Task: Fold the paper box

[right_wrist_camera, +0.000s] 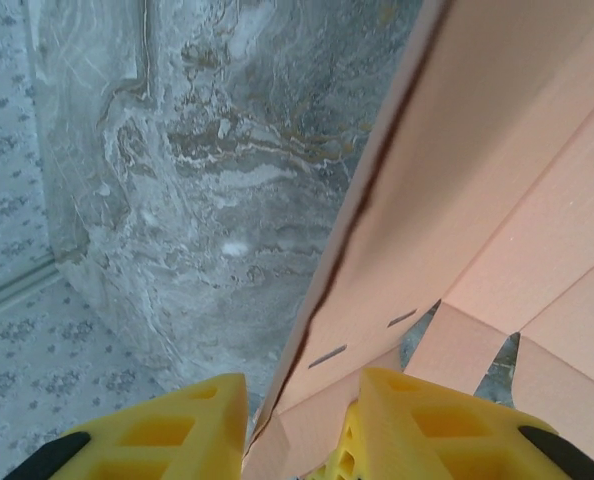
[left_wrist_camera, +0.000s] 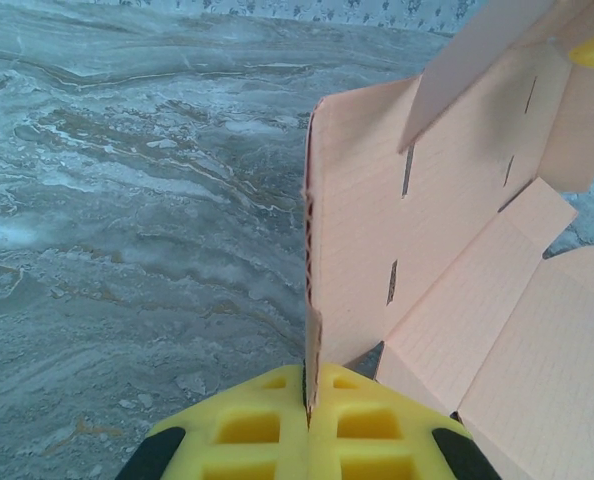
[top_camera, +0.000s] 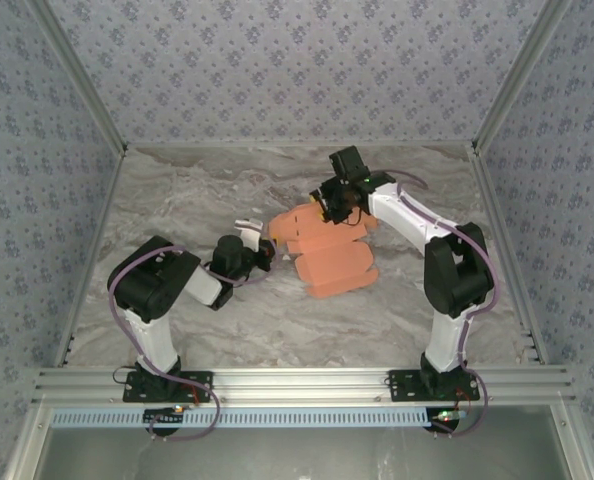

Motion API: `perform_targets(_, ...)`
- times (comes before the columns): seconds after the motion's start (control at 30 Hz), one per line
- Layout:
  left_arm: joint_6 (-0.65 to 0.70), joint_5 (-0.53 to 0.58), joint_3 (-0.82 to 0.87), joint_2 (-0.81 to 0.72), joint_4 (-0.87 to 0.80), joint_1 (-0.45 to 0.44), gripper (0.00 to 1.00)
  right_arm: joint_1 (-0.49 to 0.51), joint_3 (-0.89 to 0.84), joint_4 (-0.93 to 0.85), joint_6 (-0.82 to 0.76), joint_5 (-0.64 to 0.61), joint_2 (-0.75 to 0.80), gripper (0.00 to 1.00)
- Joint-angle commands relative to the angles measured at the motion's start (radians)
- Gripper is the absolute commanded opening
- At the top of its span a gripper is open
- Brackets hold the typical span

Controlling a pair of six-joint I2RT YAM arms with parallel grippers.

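The paper box [top_camera: 332, 262] is a salmon-orange die-cut sheet lying partly folded in the middle of the table. My left gripper [top_camera: 265, 250] is at its left edge. In the left wrist view the yellow fingers [left_wrist_camera: 257, 425] are shut on the bottom edge of a panel [left_wrist_camera: 357, 240] that stands upright, with slotted flaps [left_wrist_camera: 497, 300] spreading to the right. My right gripper [top_camera: 329, 208] reaches down at the sheet's far edge. In the right wrist view its fingers [right_wrist_camera: 427, 425] stand apart, with a raised slotted panel [right_wrist_camera: 407, 260] slanting through the gap between them.
The marble-patterned table [top_camera: 197, 190] is bounded by patterned walls [top_camera: 37, 150] on the left, back and right. An aluminium rail [top_camera: 297, 385] runs along the near edge by the arm bases. The table's corner and wall base [right_wrist_camera: 37, 270] show in the right wrist view.
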State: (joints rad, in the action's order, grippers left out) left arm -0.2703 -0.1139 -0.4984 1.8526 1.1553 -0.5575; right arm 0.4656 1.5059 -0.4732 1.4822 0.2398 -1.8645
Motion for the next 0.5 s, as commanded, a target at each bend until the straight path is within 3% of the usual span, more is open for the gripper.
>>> perform_targets(0.0, 0.011, 0.017, 0.009, -0.013, 0.054, -0.005, 0.00, -0.009, 0.005, 0.001, 0.024, -0.015, -0.007, 0.36)
perform_targets(0.13, 0.002, 0.011, 0.010, -0.013, 0.055, -0.005, 0.01, -0.013, 0.008, 0.020, 0.023, -0.008, -0.024, 0.13)
perform_targets(0.2, -0.007, 0.008, 0.012, -0.020, 0.053, -0.005, 0.10, -0.013, 0.005, 0.028, 0.023, -0.006, -0.030, 0.06)
perform_targets(0.33, -0.015, -0.027, 0.007, -0.061, 0.011, 0.005, 0.32, -0.010, -0.018, 0.092, 0.006, 0.020, -0.033, 0.00)
perform_targets(0.47, -0.036, -0.090, 0.007, -0.090, -0.024, 0.034, 0.52, -0.012, -0.064, 0.190, -0.030, 0.071, -0.024, 0.00)
